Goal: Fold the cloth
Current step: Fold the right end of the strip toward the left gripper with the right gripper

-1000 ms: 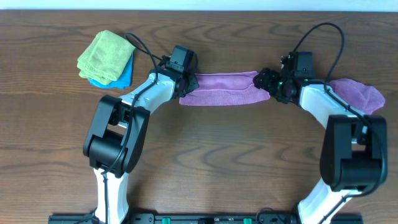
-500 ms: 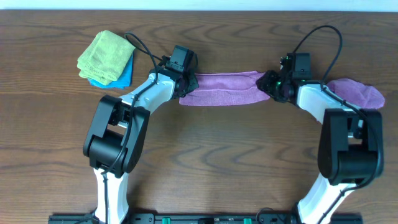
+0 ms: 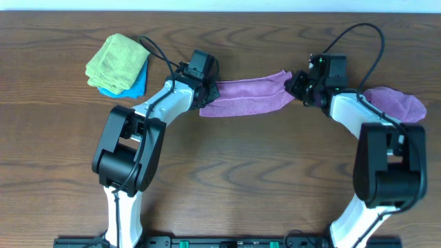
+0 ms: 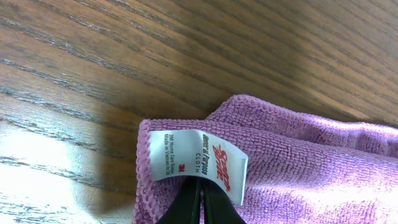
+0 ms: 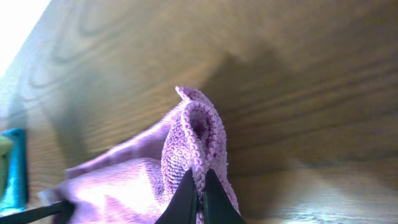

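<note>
Currently, the wooden table (image 3: 227, 179) is crossed near its far edge by the cloth (image 3: 244, 96). It is held as a long narrow band between the two arms, its right end lying further back than its left. A rumpled purple cloth (image 3: 396, 103) is seen just beside the right arm, and a green cloth (image 3: 116, 62) is stacked on a blue cloth (image 3: 140, 84) well to the left. The left gripper (image 4: 200, 202) is closed on the corner bearing the white label (image 4: 196, 158). The right gripper (image 5: 200, 196) is pinched on a bunched fold at the other end.

Slipping is judged the main risk: only a thin edge is caught in each pinch, so an uneven pull could free one end and let the band collapse. A skewed fold could also result, since the two ends are not level. The rumpled purple cloth could be dragged along if the right arm were swung outward.

How many layers are gripped cannot be told. Whether the band is lifted off the table cannot be judged from above.
</note>
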Controlling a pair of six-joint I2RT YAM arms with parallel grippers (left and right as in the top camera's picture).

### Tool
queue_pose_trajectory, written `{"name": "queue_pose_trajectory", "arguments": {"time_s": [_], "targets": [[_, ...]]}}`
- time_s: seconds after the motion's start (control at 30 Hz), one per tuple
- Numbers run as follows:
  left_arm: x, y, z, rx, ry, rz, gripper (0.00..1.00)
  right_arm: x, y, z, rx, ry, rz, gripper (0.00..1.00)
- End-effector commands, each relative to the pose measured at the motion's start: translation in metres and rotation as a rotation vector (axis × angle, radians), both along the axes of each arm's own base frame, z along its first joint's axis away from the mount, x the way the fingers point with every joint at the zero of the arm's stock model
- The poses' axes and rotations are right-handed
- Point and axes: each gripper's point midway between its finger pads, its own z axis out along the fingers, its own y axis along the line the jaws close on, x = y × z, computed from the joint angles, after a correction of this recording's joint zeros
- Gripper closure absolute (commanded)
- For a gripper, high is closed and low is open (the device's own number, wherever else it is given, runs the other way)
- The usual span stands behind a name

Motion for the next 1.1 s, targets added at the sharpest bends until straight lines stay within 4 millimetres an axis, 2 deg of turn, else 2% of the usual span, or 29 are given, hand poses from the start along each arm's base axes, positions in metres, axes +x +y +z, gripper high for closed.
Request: {"name": "queue_pose_trajectory", "arguments": {"time_s": [0.0,0.17,0.4,0.63,0.83,0.97,1.07], "targets": [[-0.002,0.005,-0.011,0.026,0.026,0.010,0.94,0.003,0.015,0.041,0.016,-0.093,0.043,0.99],[-0.002,0.005,-0.011,0.026,0.026,0.010,0.94,0.001,0.044,0.061,0.022,-0.148,0.104,0.99],[-0.002,0.005,-0.011,0.026,0.026,0.010,0.94,-0.004,0.109,0.083,0.039,-0.229,0.235,0.99],[-0.002,0.005,-0.011,0.026,0.026,0.009,0.94,-0.017,0.149,0.079,-0.001,-0.237,0.287,0.99],[-0.002,0.005,-0.011,0.026,0.026,0.009,0.94,-0.025,0.174,0.072,-0.024,-0.248,0.319,0.99],[-0.001,0.006,-0.006,0.022,0.018,0.012,0.94,-0.028,0.179,0.066,-0.036,-0.240,0.332,0.99],[0.004,0.007,0.007,0.009,-0.006,0.015,0.94,-0.028,0.179,0.060,-0.041,-0.229,0.331,0.99]]}}
